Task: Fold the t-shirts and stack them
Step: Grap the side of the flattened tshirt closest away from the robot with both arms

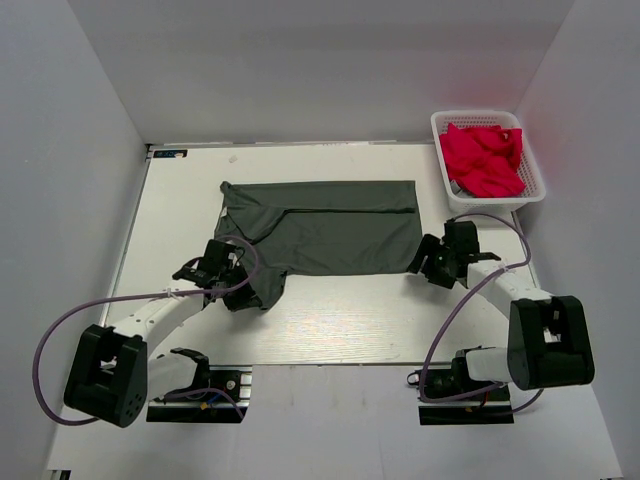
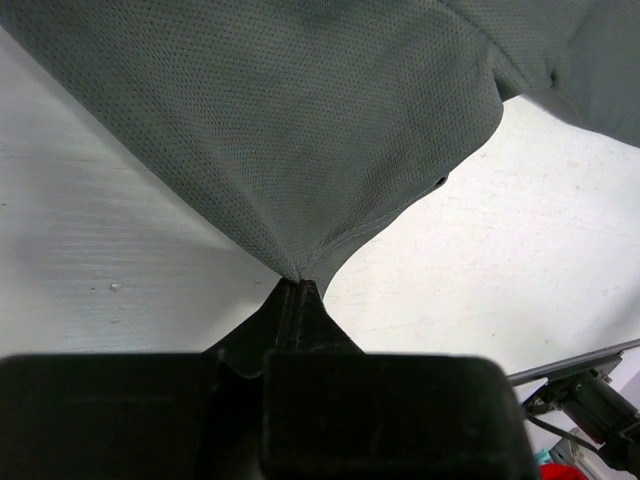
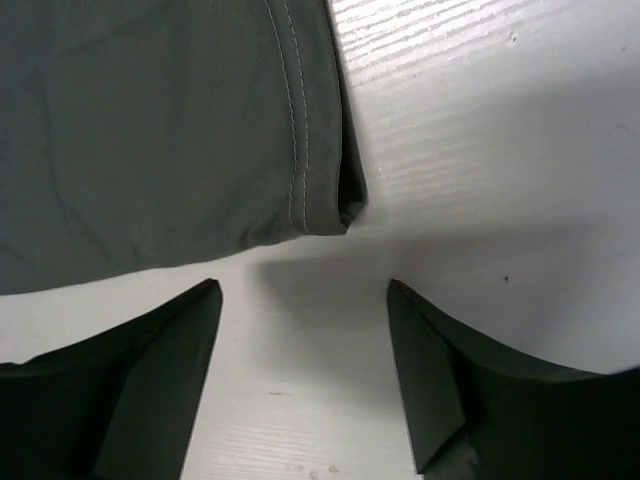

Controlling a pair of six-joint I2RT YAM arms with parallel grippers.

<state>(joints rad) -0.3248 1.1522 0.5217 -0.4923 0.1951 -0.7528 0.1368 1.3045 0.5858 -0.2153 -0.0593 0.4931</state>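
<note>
The dark charcoal-grey t-shirt (image 1: pixel 325 238) lies spread across the middle of the table, folded lengthwise. My left gripper (image 1: pixel 238 285) is shut on its near left part, and the cloth (image 2: pixel 300 130) rises in a taut peak from the closed tips. My right gripper (image 1: pixel 428 262) is open just off the shirt's near right corner; the hemmed corner (image 3: pixel 320 190) lies on the table just ahead of the jaws, not between them. The red-pink t-shirts (image 1: pixel 483 158) lie bunched in the basket.
A white mesh basket (image 1: pixel 532 172) stands at the far right corner of the table. White walls close in the table on three sides. Arm cables loop beside both bases.
</note>
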